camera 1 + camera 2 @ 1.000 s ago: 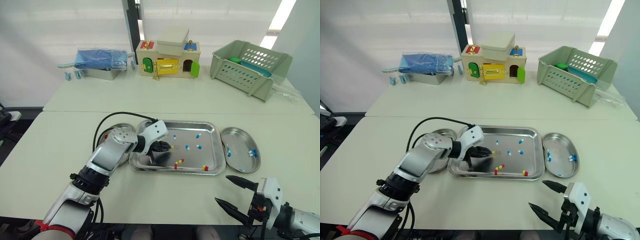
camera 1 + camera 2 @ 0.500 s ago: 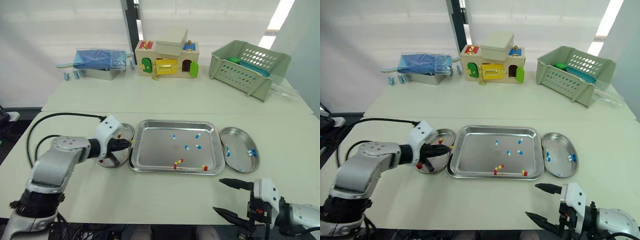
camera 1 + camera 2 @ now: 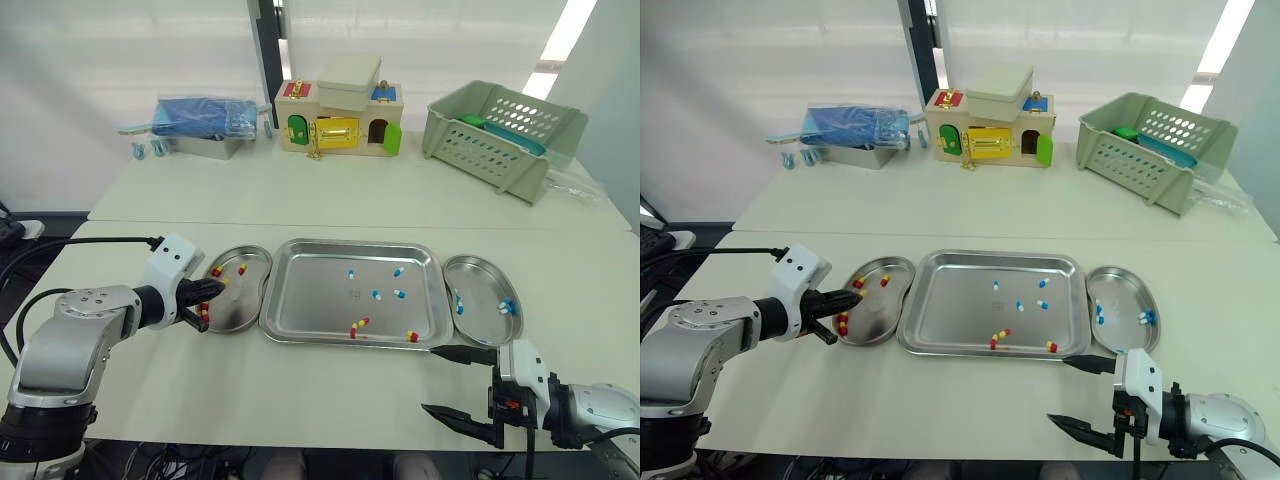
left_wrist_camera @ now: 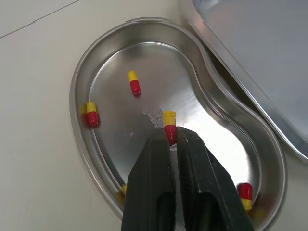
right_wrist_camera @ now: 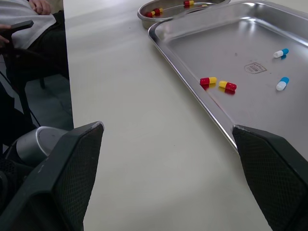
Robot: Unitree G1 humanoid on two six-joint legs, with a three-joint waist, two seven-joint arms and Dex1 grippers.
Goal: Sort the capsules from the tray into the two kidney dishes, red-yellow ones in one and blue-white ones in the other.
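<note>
Left gripper (image 4: 172, 138) pinches a red-yellow capsule (image 4: 169, 118), red end partly hidden between its fingertips, over kidney dish (image 4: 144, 72); right gripper (image 3: 433, 380) spread wide.

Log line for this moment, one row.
left gripper: shut on red-yellow capsule over left kidney dish | right gripper: open | tray: both colours inside
</note>
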